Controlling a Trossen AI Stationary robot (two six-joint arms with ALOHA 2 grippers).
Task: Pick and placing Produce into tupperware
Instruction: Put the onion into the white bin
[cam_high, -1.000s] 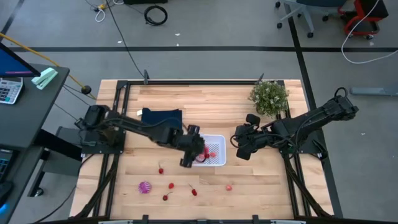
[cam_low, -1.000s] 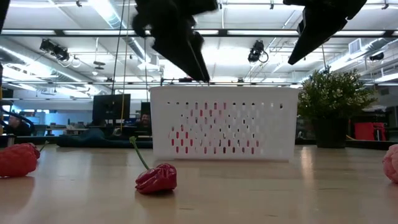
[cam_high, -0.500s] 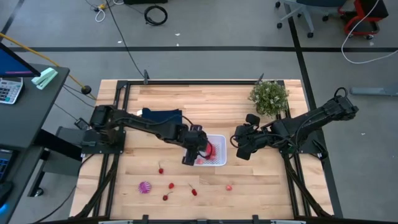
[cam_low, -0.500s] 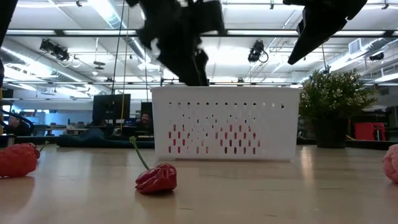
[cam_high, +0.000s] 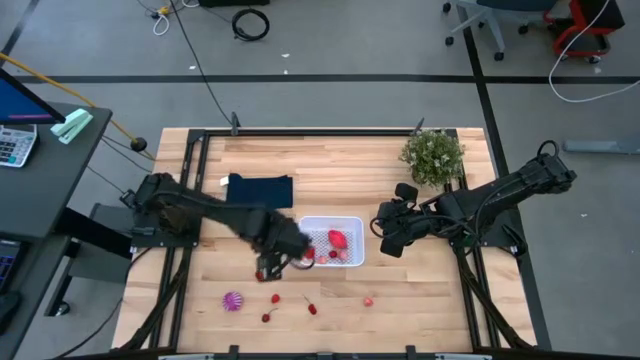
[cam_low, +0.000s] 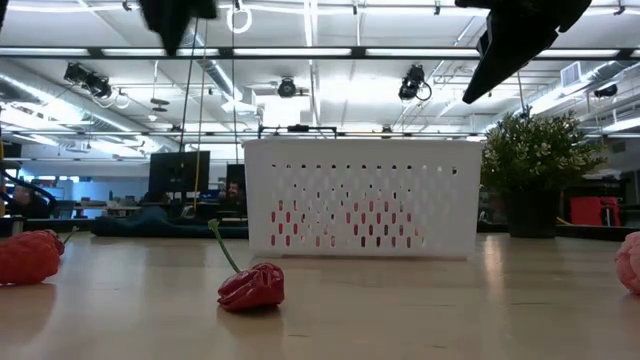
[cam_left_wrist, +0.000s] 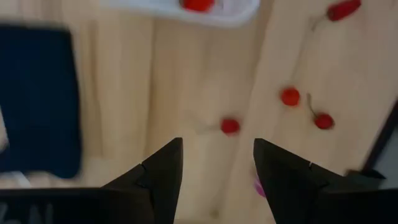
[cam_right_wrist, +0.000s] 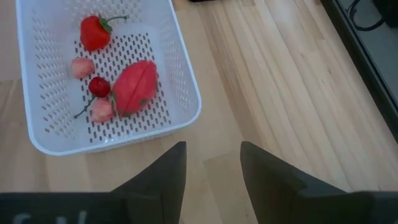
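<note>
Left hand (cam_high: 268, 268) hung over the counter (cam_high: 400, 305) just beside the near-left corner of the tupperware (cam_high: 354, 222), its fingers spread and holding nothing; the left wrist view showed bare wood and a small red piece (cam_left_wrist: 229, 126) between the two dark fingers (cam_left_wrist: 160, 171). The right hand (cam_high: 388, 240) waited just off the tupperware's right side, fingers likewise apart and empty.

Inside the tupperware lay a larger red piece (cam_right_wrist: 133, 86), a strawberry-like piece (cam_right_wrist: 93, 32), a cherry (cam_right_wrist: 98, 86) and two pale pink bits. Loose produce lay on the counter nearer the front edge: several small red pieces (cam_high: 275, 298), a pinkish one (cam_high: 368, 300) and the purple ribbed ball (cam_high: 233, 300). A dark navy cloth (cam_high: 259, 188) lay behind the left arm and a potted plant (cam_high: 433, 155) stood at the far right corner.

Risks, as I judged them: the small red pieces were round and stemmed, so a descent slightly off centre could nudge one away or pinch only the stem and let it drop on the way. The hand worked close to the tupperware's wall, and a low carry could clip the rim and shove the light container. The ribbed ball might squirt out of a narrow pinch.

No brand, label or readable writing was visible on any of the things.
</note>
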